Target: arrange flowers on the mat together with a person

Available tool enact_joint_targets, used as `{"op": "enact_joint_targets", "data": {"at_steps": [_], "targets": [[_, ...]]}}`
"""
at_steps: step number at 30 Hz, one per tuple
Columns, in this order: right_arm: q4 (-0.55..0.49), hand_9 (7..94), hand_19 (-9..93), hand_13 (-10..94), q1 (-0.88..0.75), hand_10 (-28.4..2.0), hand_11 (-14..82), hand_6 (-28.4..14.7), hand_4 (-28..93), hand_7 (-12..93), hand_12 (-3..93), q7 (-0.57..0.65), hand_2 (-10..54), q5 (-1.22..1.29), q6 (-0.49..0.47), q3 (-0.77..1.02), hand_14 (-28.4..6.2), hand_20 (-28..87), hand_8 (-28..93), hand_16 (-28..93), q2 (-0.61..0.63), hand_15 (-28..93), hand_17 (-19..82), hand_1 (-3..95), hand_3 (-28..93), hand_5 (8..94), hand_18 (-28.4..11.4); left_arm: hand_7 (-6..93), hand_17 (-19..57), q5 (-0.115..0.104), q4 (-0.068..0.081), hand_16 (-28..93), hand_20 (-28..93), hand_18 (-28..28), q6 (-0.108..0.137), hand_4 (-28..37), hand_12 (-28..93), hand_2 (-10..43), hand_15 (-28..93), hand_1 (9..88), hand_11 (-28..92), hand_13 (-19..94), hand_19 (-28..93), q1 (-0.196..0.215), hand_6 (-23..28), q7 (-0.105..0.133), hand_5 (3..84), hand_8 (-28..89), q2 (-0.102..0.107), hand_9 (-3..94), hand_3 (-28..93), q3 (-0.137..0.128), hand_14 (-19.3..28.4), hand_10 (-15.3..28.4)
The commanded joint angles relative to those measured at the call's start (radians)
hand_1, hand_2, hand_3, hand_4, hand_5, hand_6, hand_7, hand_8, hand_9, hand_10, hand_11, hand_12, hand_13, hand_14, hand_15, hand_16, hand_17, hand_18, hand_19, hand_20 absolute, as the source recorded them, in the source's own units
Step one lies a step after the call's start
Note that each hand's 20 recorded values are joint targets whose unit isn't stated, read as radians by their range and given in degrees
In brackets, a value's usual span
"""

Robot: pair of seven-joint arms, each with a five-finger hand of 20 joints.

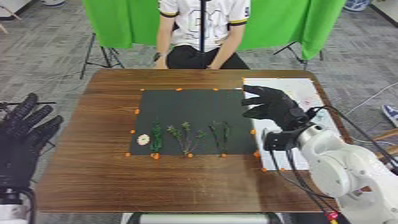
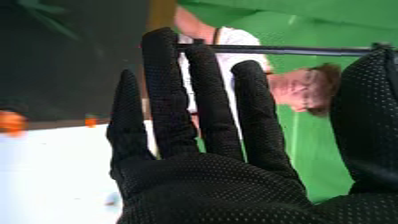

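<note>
Brown table (image 1: 89, 175), green cloth (image 1: 308, 25) behind: green stems (image 1: 187, 137) are lined up beside a pale oval piece (image 1: 143, 139) at the near edge of a dark mat (image 1: 187, 107), with the arranging judged partly done. Empty, its fingers extended, the right hand (image 1: 286, 110) is poised where mat meets white sheet (image 1: 280, 86); the left hand (image 1: 19, 150) is spread beyond the table. Another piece is probably needed next, with stems and orange lumps (image 1: 156, 156) to be avoided.
</note>
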Motion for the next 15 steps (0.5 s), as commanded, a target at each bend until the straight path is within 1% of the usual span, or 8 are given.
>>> {"op": "enact_joint_targets", "data": {"at_steps": [1,7,9,11,12,13,14,15], "targets": [[-0.007,52.6,57,43,-0.051,-15.0,13.7,2.0,-27,13,14.4,-0.026,0.3,0.012,0.037,0.028,-18.3,21,-12,10,-0.003,51,3,24.7,72,46.1,-24.0,9.9,-8.8,-0.002,0.012,-4,17,18.9,0.008,-25.1,12,6.1,43,20.6,17,20,39,0.002,5.1,0.006,32.9,-8,0.005,29.5,76,0.031,21.1,14.5],[-0.017,52.9,57,43,-0.087,-15.0,13.9,2.1,-27,13,14.3,-0.049,0.2,0.026,0.031,0.068,-18.2,21,-12,10,0.002,51,3,24.7,72,46.7,-24.0,9.8,-8.9,0.000,0.014,-4,17,18.9,0.010,-25.2,12,6.1,43,20.6,17,20,39,-0.006,5.2,0.002,33.0,-8,0.010,29.4,75,0.039,21.2,14.4],[-0.020,52.9,57,43,-0.098,-14.9,13.9,2.1,-27,13,14.3,-0.048,0.2,0.037,0.033,0.080,-18.2,21,-12,10,0.002,51,3,24.7,72,46.8,-24.0,9.8,-8.9,0.045,0.015,-4,17,18.9,-0.011,-25.2,12,6.1,43,20.6,17,20,39,-0.035,5.2,-0.051,33.1,-8,-0.035,29.4,76,0.043,21.1,14.4],[-0.018,53.0,56,43,-0.100,-14.8,13.9,2.1,-27,13,14.3,-0.051,0.1,0.032,0.032,0.084,-18.1,21,-12,10,0.002,51,3,24.7,72,46.8,-24.0,9.8,-8.8,0.057,0.016,-4,17,18.9,-0.009,-25.3,12,6.1,42,20.5,17,20,39,-0.049,5.1,-0.068,33.1,-8,-0.051,29.3,76,0.048,21.0,14.3],[-0.018,53.0,56,43,-0.100,-14.8,13.9,2.1,-27,13,14.3,-0.053,0.1,0.038,0.034,0.084,-18.1,21,-12,10,0.005,51,3,24.7,72,46.8,-24.0,9.8,-8.6,0.055,0.016,-5,17,19.0,-0.010,-25.3,12,6.1,41,20.6,16,19,39,-0.046,5.2,-0.063,33.1,-8,-0.050,29.2,76,0.048,20.4,14.4],[-0.019,53.0,56,43,-0.103,-14.8,13.9,2.1,-27,13,14.3,-0.054,0.1,0.044,0.035,0.088,-18.1,22,-12,10,0.004,51,3,24.6,72,46.9,-24.0,9.8,-8.5,0.014,0.014,-5,17,19.1,0.009,-25.3,12,6.1,39,20.6,16,19,39,-0.019,5.2,-0.020,33.2,-8,-0.004,29.1,75,0.043,20.0,14.4],[-0.016,53.1,56,43,-0.102,-14.8,13.9,2.1,-27,13,14.3,-0.055,0.0,0.048,0.029,0.089,-18.1,22,-12,10,0.002,51,3,24.6,72,46.9,-24.0,9.8,-8.3,0.047,0.014,-4,17,19.1,-0.006,-25.3,12,6.1,38,20.6,16,19,39,-0.038,5.2,-0.055,33.2,-8,-0.039,29.0,75,0.045,19.7,14.3],[-0.016,53.1,56,43,-0.101,-14.7,13.9,2.1,-27,13,14.3,-0.055,0.1,0.044,0.031,0.088,-18.1,22,-12,10,0.005,51,3,24.6,72,46.9,-23.9,9.8,-8.1,0.021,0.016,-4,17,19.1,0.006,-25.3,12,6.1,38,20.6,16,19,39,-0.022,5.2,-0.026,33.2,-8,-0.009,29.0,76,0.043,19.5,14.3]]}}
